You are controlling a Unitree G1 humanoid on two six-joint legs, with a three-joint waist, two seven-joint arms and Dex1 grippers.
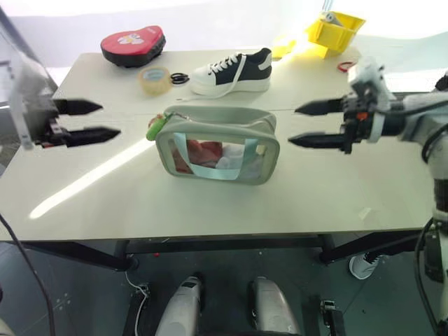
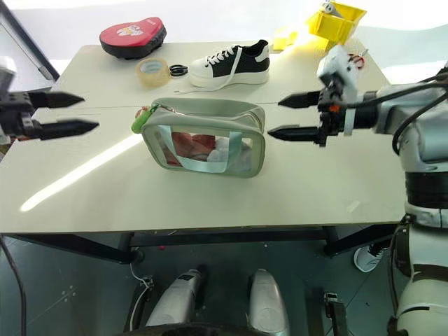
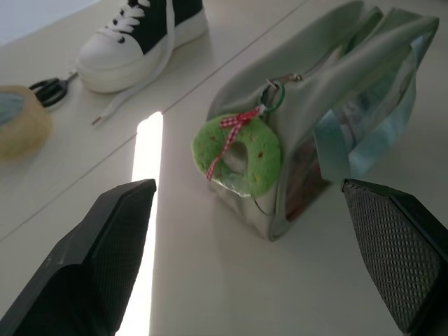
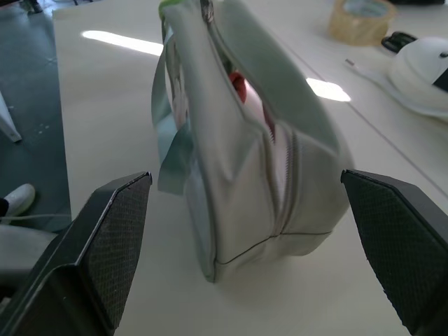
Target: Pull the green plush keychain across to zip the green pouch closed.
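Standing on the pale tabletop point(image 1: 231, 210), the sage-green rectangular pouch with clear plastic sides and light-blue straps point(image 1: 218, 143) sits between the two grippers, touched by neither. Red and white contents show through its clear side. Its zipper top gapes open along its length, seen end-on in the right wrist view.

Left gripper point(image 1: 94, 119): both black fingers spread wide, released, holding nothing, tips aimed at the pouch's near end. Just beyond those fingertips hangs the lime-green fuzzy ring-shaped plush keychain point(image 3: 238, 150), tied with a red-and-white checked ribbon and clipped by a small ring to the zipper pull at that end of the pouch. Bare table lies between the fingers and the charm; nothing stands in the way.

Right gripper point(image 1: 308, 124): fingers likewise spread, empty, tips pointing at the opposite end of the pouch, apart from it, with open table between.

Beyond the pouch, farther from both sets of fingers: a black-and-white sneaker with white laces point(image 1: 233, 71), a roll of clear tape point(image 1: 155, 79), black-handled scissors point(image 1: 179, 78) between tape and shoe, and a red heart-shaped padded mitt with a black rim point(image 1: 133, 43). A yellow plastic bin point(image 1: 334, 29) stands at the far corner behind the right gripper's fingers.
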